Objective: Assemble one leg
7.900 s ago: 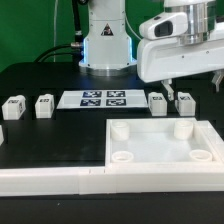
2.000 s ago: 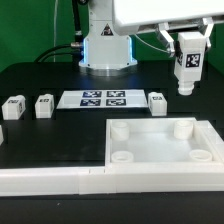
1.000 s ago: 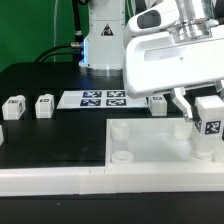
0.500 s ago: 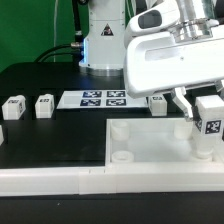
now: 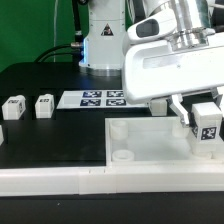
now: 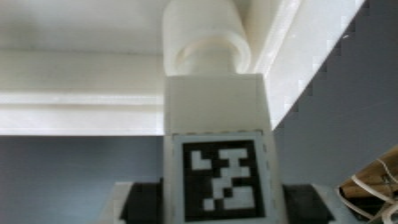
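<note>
Exterior view: the gripper (image 5: 203, 113) pinches the leg (image 5: 208, 128) and holds it over the square panel (image 5: 150, 152), near the tabletop's near edge, toward the corner on the exterior view's right. Wrist view: the leg (image 6: 217, 120) points at a round corner socket (image 6: 210, 48); exact centring cannot be confirmed. Risk: an offset or tilted descent could catch the socket rim, jamming the leg or shoving the panel.

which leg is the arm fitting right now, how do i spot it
Find the big white panel on the exterior view's right. At its near corner on that side the hand holds the leg upright, tag facing the camera. It alone is gripped; the other legs sit loose on the black table.
</note>
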### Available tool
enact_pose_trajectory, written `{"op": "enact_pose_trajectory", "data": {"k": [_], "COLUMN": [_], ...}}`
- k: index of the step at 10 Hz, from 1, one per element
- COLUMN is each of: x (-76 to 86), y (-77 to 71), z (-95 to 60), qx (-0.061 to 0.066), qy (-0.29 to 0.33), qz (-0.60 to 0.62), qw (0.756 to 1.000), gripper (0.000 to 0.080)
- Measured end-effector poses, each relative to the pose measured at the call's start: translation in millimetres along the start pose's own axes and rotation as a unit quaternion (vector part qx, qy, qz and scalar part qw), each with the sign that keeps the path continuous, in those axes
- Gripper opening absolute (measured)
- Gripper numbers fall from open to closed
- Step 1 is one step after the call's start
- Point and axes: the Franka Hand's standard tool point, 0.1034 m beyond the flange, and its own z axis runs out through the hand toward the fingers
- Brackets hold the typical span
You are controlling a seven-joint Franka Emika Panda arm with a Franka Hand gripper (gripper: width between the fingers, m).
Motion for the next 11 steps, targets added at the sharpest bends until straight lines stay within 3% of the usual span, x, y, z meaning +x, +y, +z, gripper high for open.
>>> {"op": "enact_pose_trajectory", "data": {"k": [4,5,6,7,8,9,11], "x": [0.1,-2.6,-3.6,-3.8,-4.2,-4.4,-4.7], "y": [0.2,0.2,0.2,0.2,0.2,0.2,0.2], "z": [0.0,1.5,1.9,2.0,2.1,2.3,2.4], "qx": [-0.003,-0.001,-0.001,-0.001,-0.001,-0.001,-0.001], "qy": [-0.003,-0.016,-0.018,-0.018,-0.019,-0.019,-0.019], "qz": [0.011,0.011,0.011,0.011,0.011,0.011,0.011], "qw": [1.0,1.0,1.0,1.0,1.0,1.0,1.0], "gripper": [0.0292,0.0372,0.0372,0.052,0.052,0.0631,0.0646]}}
